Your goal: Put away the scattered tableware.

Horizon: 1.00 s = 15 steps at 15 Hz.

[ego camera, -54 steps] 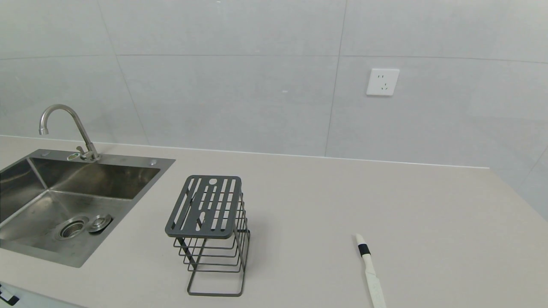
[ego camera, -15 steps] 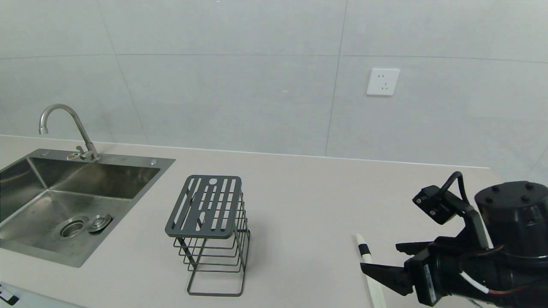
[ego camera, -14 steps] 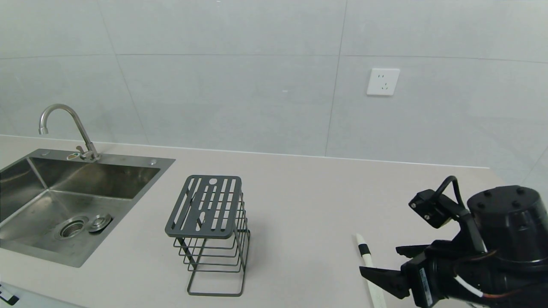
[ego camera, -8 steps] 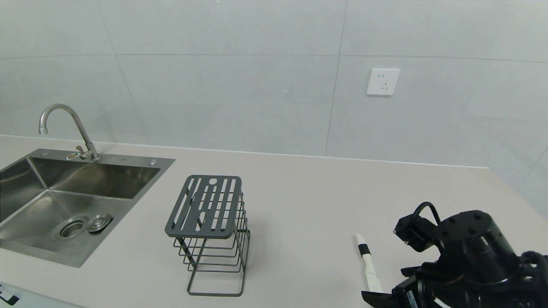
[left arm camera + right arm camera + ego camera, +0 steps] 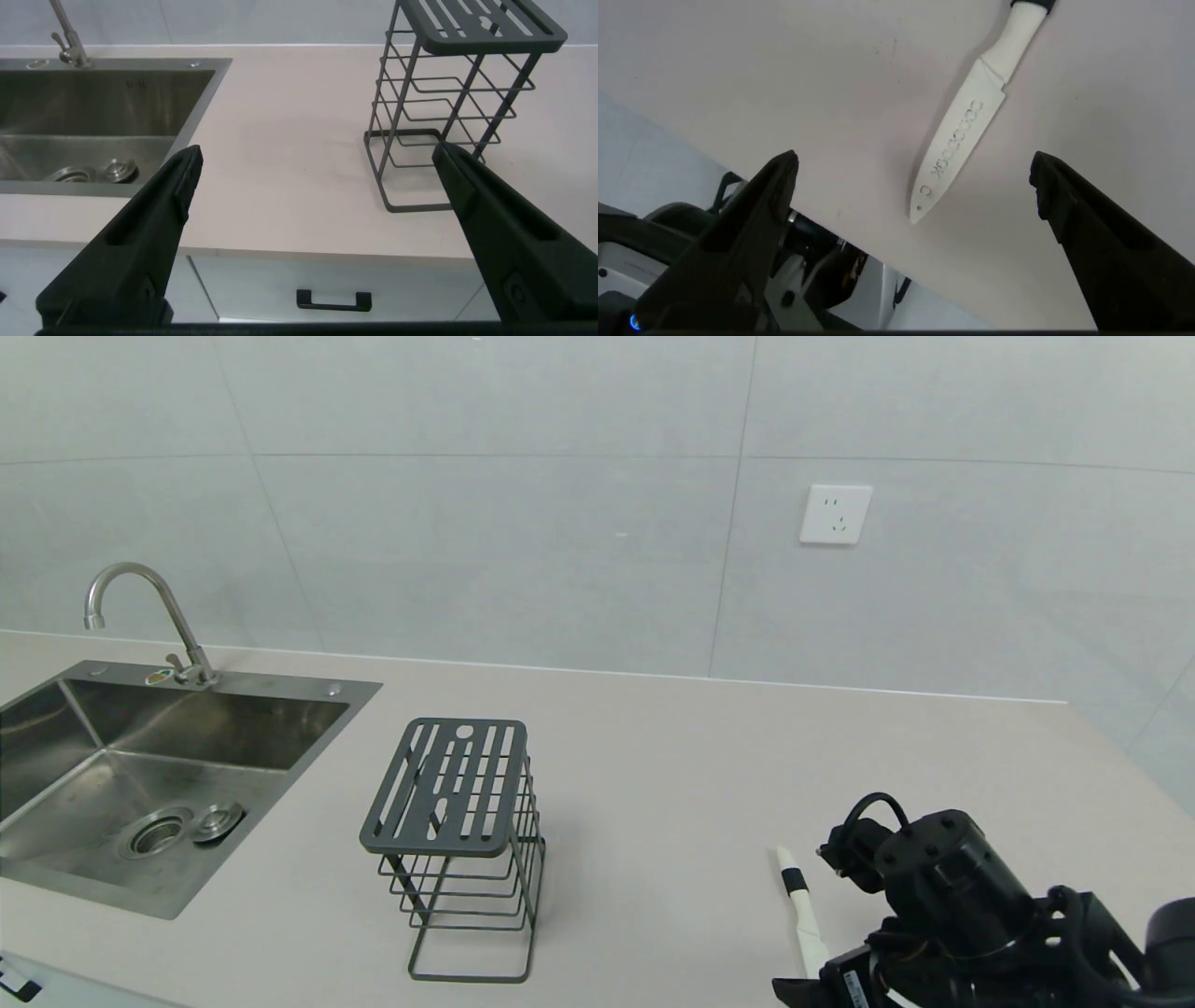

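A white knife (image 5: pixel 799 903) with a black band on its handle lies on the pale counter at the front right, its blade (image 5: pixel 957 154) pointing toward the counter's front edge. My right gripper (image 5: pixel 915 161) hangs open just above the blade, one finger on each side of it, touching nothing. The right arm (image 5: pixel 943 891) sits low at the front right, right of the knife. A dark wire rack (image 5: pixel 455 840) with a slotted top stands mid-counter. My left gripper (image 5: pixel 318 154) is open and holds nothing, in front of the counter and facing the rack (image 5: pixel 462 103).
A steel sink (image 5: pixel 56 775) with a tap (image 5: pixel 140 616) is set into the counter at the left. The knife's tip lies close to the counter's front edge (image 5: pixel 785 177). A drawer handle (image 5: pixel 334 300) shows below the counter. A socket (image 5: pixel 835 513) is on the wall.
My right arm came in from the right and has dropped lower and nearer the front edge, bringing its open gripper down over the knife's blade. Knife and rack have not moved.
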Motion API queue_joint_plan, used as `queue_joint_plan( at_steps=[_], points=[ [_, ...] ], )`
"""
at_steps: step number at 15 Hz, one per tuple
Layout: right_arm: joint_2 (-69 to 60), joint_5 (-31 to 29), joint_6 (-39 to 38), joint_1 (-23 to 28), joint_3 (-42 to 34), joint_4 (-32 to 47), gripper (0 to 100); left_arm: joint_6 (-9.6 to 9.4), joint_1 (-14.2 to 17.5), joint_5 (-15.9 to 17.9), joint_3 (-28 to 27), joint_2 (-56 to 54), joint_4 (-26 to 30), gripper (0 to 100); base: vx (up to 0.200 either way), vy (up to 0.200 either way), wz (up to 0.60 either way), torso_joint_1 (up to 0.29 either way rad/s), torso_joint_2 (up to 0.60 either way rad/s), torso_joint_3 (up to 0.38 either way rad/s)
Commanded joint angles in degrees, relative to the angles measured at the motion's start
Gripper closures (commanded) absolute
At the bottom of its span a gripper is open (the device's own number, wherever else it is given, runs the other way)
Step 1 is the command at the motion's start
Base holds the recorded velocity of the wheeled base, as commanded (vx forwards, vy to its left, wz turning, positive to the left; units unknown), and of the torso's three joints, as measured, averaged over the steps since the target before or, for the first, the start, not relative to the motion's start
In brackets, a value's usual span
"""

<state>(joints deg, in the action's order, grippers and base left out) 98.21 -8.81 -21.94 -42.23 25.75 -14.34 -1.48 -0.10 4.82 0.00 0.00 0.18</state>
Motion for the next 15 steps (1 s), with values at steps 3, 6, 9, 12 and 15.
queue_joint_plan(
  at_steps=[3, 6, 9, 12, 15],
  points=[
    [5.7, -3.1, -1.3, 0.1, 1.9, -0.7, 0, -0.02, 0.0, 0.0, 0.0, 0.0, 0.0, 0, 0.000, 0.000, 0.00, 0.000, 0.00, 0.000],
    [9.5, -5.6, -1.2, 0.3, 2.2, -4.6, 0, -0.02, 0.0, 0.0, 0.0, 0.0, 0.0, 0, 0.000, 0.000, 0.00, 0.000, 0.00, 0.000],
    [12.4, -6.6, -1.1, 2.7, 1.7, -5.7, 0, -0.02, 0.0, 0.0, 0.0, 0.0, 0.0, 0, 0.000, 0.000, 0.00, 0.000, 0.00, 0.000],
    [13.8, -7.4, -1.2, 4.1, 1.6, -5.8, 0, -0.02, 0.0, 0.0, 0.0, 0.0, 0.0, 0, 0.000, 0.000, 0.00, 0.000, 0.00, 0.000],
    [14.6, -7.4, -1.2, 4.3, 1.5, -7.8, 0, -0.02, 0.0, 0.0, 0.0, 0.0, 0.0, 0, 0.000, 0.000, 0.00, 0.000, 0.00, 0.000]
  ],
)
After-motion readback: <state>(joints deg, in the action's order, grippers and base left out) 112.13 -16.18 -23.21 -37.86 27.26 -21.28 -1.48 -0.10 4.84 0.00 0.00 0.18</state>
